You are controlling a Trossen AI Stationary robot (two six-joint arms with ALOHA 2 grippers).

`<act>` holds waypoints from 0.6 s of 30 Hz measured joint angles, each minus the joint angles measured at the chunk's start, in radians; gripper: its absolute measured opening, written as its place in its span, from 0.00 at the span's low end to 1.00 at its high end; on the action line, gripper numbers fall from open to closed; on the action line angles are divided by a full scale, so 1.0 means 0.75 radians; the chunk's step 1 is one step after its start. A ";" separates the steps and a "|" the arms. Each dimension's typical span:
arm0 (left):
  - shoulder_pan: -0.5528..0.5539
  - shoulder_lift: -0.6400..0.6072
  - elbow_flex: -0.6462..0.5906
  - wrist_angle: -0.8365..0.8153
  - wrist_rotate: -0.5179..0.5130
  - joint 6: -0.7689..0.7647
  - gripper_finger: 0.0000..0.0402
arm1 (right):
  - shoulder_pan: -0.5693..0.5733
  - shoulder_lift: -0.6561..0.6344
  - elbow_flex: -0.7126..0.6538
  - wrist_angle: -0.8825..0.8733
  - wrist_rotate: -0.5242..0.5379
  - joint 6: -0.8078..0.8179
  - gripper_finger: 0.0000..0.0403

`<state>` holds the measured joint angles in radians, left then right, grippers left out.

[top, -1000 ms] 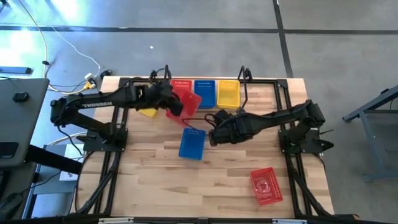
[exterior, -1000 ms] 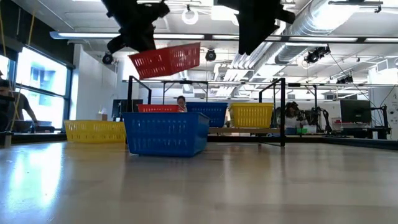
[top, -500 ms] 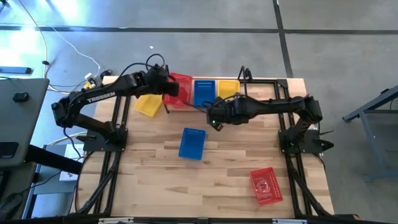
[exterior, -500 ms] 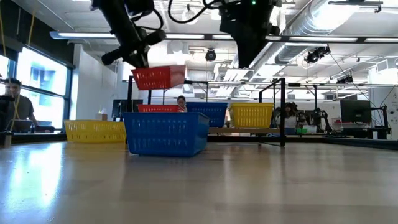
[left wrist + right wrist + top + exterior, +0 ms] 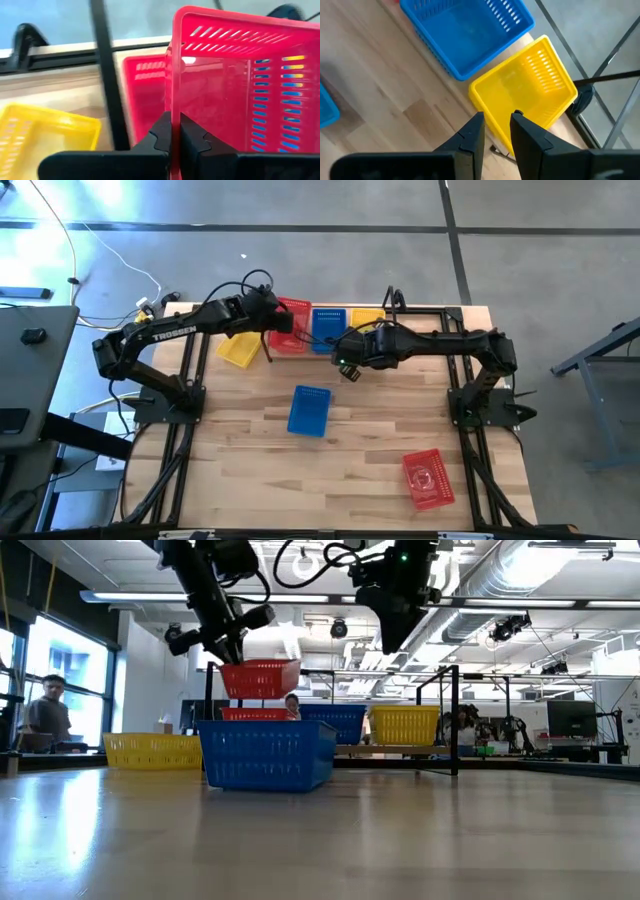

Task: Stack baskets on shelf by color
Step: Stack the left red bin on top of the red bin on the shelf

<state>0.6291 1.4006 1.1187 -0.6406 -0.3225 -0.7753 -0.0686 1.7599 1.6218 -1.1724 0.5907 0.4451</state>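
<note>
Baskets, near to far. Closest to my front edge of the table (image 5: 240,480), a red basket (image 5: 428,479) lies alone toward my right side, well apart from everything else. Next, mid-table, a blue basket (image 5: 309,410) sits on the wood; in the low view it fills the foreground (image 5: 266,754). Beyond it, a loose yellow basket (image 5: 238,348) rests tilted on the tabletop just beside the left end of the shelf (image 5: 400,352).

On the shelf, a row of three: red, blue (image 5: 327,328), yellow (image 5: 366,321), side by side. The shelf's red one shows in my left wrist view (image 5: 145,95), below and behind the one I carry.

Left arm: stretched out far across the table, wrist over the shelf's left end. Left gripper (image 5: 175,137) is clamped narrow on the near wall of a second red basket (image 5: 240,85); fingers (image 5: 161,134) pinch the rim from both sides. The held basket hangs about level, directly above the red one on the shelf, with a gap between them in the low view (image 5: 259,678). Not yet nested.

Right arm: extended across, wrist hanging over the front of the shelf. Right gripper (image 5: 496,131) holds nothing; fingers (image 5: 473,131) are parted by a narrow gap. It hovers above the yellow shelf basket (image 5: 525,95), blue one (image 5: 465,30) beside it.

Far off, a person (image 5: 45,715) is at the room's left edge.
</note>
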 joint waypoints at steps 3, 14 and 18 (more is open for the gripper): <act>0.009 0.007 0.000 0.002 -0.012 -0.010 0.00 | -0.005 0.000 0.000 0.017 0.000 -0.028 0.20; 0.013 0.010 0.000 0.016 -0.075 -0.010 0.00 | -0.005 0.000 0.000 0.045 -0.001 -0.062 0.20; 0.005 0.044 0.000 0.016 -0.079 -0.034 0.00 | -0.005 0.000 0.000 0.045 0.000 -0.062 0.20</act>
<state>0.6327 1.4334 1.1187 -0.6289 -0.3817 -0.8008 -0.0723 1.7599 1.6218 -1.1389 0.5907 0.3986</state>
